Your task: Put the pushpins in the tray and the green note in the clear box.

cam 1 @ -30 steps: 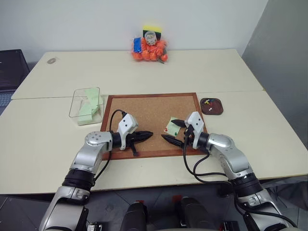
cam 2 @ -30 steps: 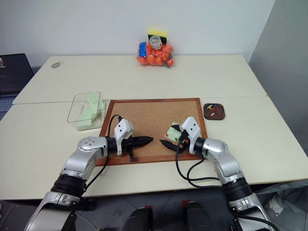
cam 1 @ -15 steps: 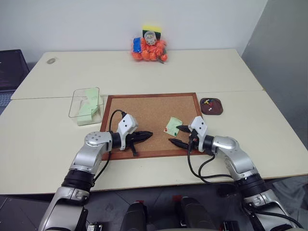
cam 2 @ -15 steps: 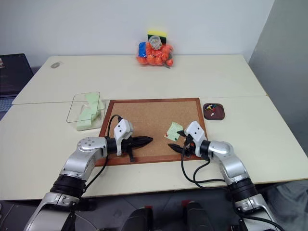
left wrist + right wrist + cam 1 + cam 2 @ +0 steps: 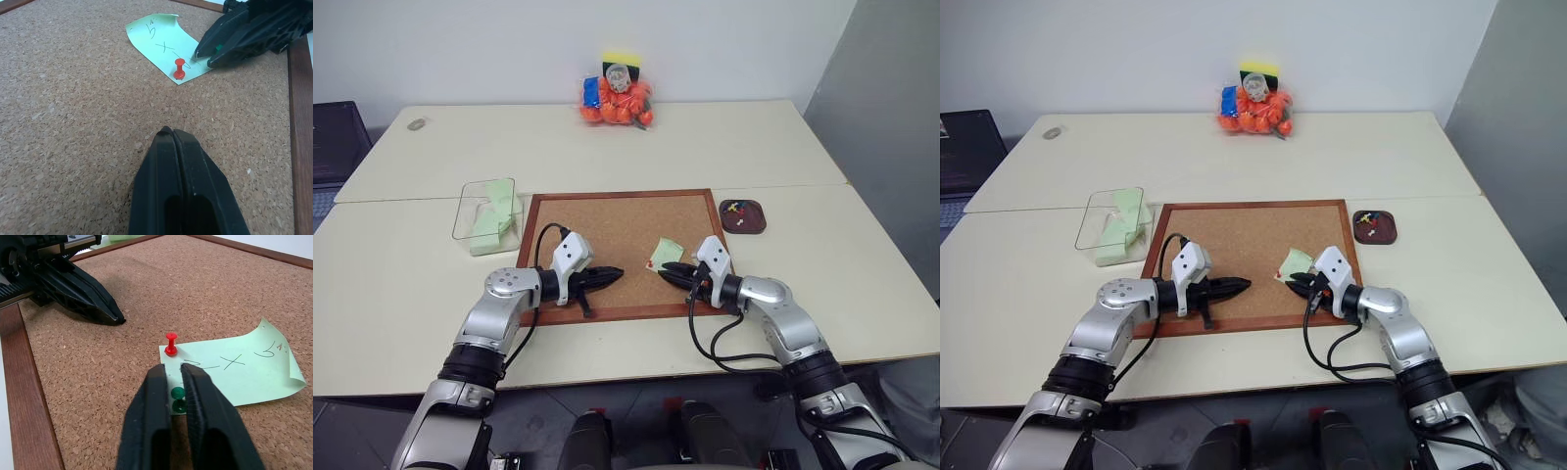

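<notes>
My right pincer [image 5: 175, 377] pinched on green pin [image 5: 178, 392] (red pin [image 5: 171, 343] remains); jerky pull could tear note [image 5: 234, 368].

A broad cream-topped table [image 5: 724, 147], made of sections with seams between them, spans the frame. A plain pale wall [image 5: 460, 49] runs along the top; a grey wall [image 5: 891, 117] stands at right. A dark monitor [image 5: 331, 137] sits at the left edge.
</notes>
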Controlling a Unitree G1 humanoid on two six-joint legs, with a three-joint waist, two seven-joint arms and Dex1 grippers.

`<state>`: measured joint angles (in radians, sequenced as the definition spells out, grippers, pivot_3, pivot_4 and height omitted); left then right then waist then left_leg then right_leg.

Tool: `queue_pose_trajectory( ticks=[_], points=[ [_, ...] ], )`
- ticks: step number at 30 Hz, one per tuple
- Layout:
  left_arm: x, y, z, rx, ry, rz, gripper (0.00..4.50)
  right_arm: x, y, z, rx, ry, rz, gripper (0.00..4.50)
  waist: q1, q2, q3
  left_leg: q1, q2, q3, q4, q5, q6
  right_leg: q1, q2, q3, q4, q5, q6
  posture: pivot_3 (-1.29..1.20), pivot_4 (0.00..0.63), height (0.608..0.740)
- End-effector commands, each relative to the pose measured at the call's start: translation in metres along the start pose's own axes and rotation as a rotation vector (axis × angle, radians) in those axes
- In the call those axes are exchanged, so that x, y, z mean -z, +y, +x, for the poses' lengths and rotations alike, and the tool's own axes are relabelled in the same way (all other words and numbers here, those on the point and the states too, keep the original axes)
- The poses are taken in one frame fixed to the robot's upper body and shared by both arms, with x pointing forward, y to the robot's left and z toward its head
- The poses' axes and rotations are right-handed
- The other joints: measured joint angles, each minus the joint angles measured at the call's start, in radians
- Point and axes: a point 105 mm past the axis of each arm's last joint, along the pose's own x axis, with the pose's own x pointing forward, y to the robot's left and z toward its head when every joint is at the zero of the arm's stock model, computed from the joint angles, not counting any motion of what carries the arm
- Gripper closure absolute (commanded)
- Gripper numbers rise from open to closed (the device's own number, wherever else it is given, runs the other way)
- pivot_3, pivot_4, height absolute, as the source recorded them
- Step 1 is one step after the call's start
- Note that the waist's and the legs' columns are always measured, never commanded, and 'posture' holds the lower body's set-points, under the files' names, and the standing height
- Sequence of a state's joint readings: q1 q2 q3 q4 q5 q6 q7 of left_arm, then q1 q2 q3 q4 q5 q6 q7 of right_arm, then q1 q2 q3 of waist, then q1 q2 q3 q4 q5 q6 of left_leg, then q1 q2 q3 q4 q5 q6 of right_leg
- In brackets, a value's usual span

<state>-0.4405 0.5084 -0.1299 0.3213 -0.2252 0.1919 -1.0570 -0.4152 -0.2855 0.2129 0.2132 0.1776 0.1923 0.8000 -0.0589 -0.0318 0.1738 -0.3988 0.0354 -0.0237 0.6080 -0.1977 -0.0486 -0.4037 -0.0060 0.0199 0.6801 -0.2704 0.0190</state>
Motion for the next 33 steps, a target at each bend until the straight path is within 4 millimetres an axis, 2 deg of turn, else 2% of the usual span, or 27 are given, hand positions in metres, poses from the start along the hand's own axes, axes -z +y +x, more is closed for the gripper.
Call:
queue_pose_trajectory(
  ticks=[1, 10, 18, 22, 27, 30, 33],
  points=[
    [0.035, -0.004, -0.007, -0.008, 0.127, -0.078, 4.50, -0.007, -0.006, -0.002, 0.018, -0.032, 0.023, 4.46, 0.000, 0.000, 0.000, 0.000, 0.000, 0.000, 0.000, 0.000, 0.000, 0.000, 0.000, 0.000, 0.000, 0.000, 0.000, 0.00, 0.150, 0.740],
    [0.036, -0.004, -0.008, -0.009, 0.127, -0.083, 4.50, -0.051, -0.009, -0.012, 0.017, -0.202, 0.084, 4.46, 0.001, 0.000, 0.000, -0.001, 0.000, 0.000, 0.000, 0.000, 0.000, 0.000, 0.000, 0.000, 0.000, 0.000, 0.000, 0.00, 0.150, 0.740],
    [0.035, -0.004, -0.007, -0.007, 0.126, -0.081, 4.50, -0.056, -0.010, -0.013, 0.030, -0.207, 0.082, 4.46, 0.001, 0.000, 0.000, -0.001, 0.001, 0.000, 0.000, 0.000, 0.000, 0.000, 0.000, 0.000, 0.000, 0.000, 0.000, 0.00, 0.150, 0.740],
    [0.035, -0.003, -0.007, -0.006, 0.127, -0.080, 4.50, -0.057, -0.050, -0.019, 0.274, -0.204, 0.039, 4.46, 0.001, 0.000, 0.000, 0.000, 0.001, 0.000, 0.000, 0.000, 0.000, 0.000, 0.000, 0.000, 0.000, 0.000, 0.000, 0.00, 0.150, 0.740],
    [0.035, -0.004, -0.007, -0.003, 0.129, -0.081, 4.50, -0.051, -0.105, -0.039, 0.584, -0.174, 0.049, 4.46, 0.002, 0.000, 0.000, -0.001, 0.001, 0.001, 0.000, 0.000, 0.000, 0.000, 0.000, 0.000, 0.000, 0.000, 0.000, 0.00, 0.150, 0.740],
    [0.035, -0.004, -0.007, 0.000, 0.131, -0.082, 4.50, -0.049, -0.130, -0.052, 0.716, -0.161, 0.076, 4.46, 0.002, 0.000, 0.000, -0.001, 0.001, 0.001, 0.000, 0.000, 0.000, -0.001, 0.001, 0.000, 0.000, 0.000, -0.001, 0.00, 0.150, 0.740],
    [0.035, -0.004, -0.008, 0.002, 0.133, -0.082, 4.50, -0.045, -0.146, -0.060, 0.801, -0.144, 0.116, 4.46, 0.001, 0.000, 0.000, -0.001, 0.001, 0.001, 0.000, 0.000, 0.000, -0.001, 0.001, 0.000, 0.000, 0.000, -0.001, 0.00, 0.150, 0.740]
  ],
)
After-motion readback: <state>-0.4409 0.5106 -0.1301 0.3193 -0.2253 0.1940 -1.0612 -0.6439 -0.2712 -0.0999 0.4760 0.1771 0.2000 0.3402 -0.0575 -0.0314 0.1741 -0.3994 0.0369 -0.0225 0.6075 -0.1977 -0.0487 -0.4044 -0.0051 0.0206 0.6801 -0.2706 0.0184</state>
